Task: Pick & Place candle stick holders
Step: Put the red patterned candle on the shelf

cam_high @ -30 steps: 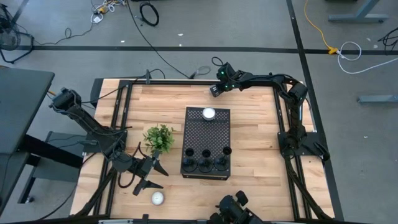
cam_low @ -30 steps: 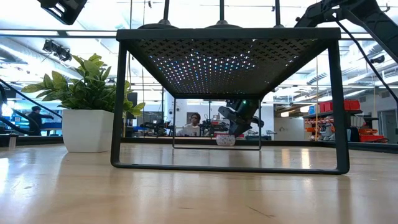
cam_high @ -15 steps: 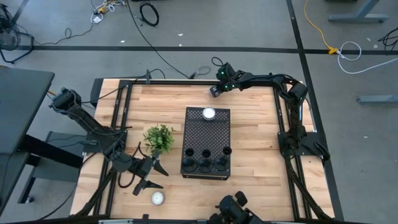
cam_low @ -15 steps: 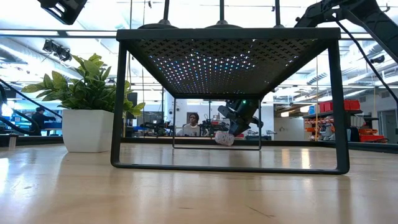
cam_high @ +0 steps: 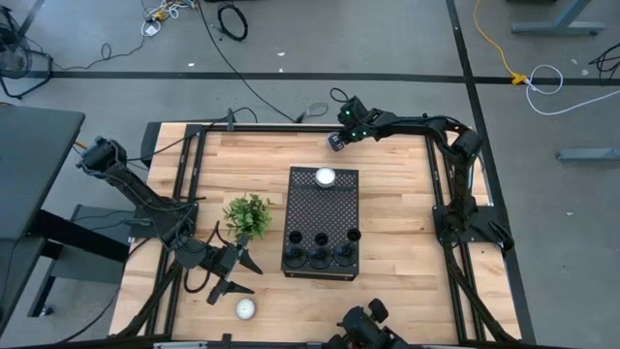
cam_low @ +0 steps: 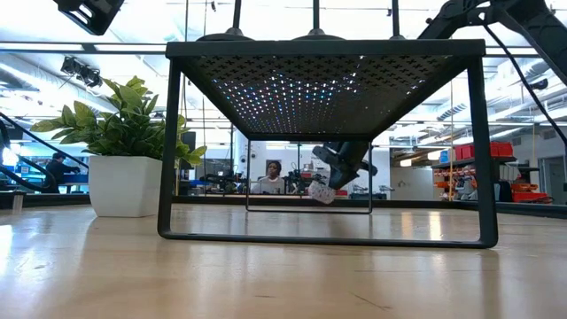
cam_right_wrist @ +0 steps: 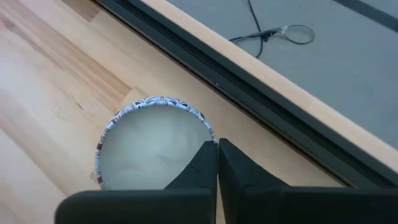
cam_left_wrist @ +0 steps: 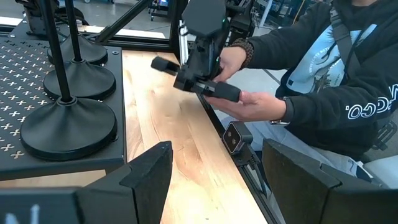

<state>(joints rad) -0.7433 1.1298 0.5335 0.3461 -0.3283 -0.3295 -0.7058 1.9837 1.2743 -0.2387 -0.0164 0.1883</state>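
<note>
High view: a pale butcher-block counter (cam_high: 387,218) of glued wood strips carries one black perforated metal box (cam_high: 321,207) at its middle. Three candle stick holders (cam_high: 319,254) stand in a row on the box's near end, slim black stems on round bases, and one white round candle (cam_high: 325,176) sits on the box's far end. A second white candle (cam_high: 246,309) lies on the counter left of the box and toward its near side, and one small leafy plant (cam_high: 248,216) stands just left of the box. The left gripper (cam_high: 235,274) hovers left of the box near that candle, fingers spread and empty. The right gripper (cam_high: 335,142) is beyond the box's far end, at the counter's back edge. Grey floor with cables surrounds the counter

Low view: the box reads as an open frame on thin legs with a punched top; the plant sits in a white square pot (cam_low: 124,185) left of it. Behind the box the right gripper (cam_low: 328,184) carries a small patterned cup (cam_low: 321,191), tilted and off the wood. The room beyond is bright, glazed, with people far off

Left wrist view: three round holder bases (cam_left_wrist: 69,127) stand on the cross-punched box top; beyond the box a person's hand (cam_left_wrist: 252,106) holds a dark device

Right wrist view: the right gripper's fingers (cam_right_wrist: 199,168) are pressed together, pinching the rim of the round patterned cup (cam_right_wrist: 152,146) above the counter's far edge
</note>
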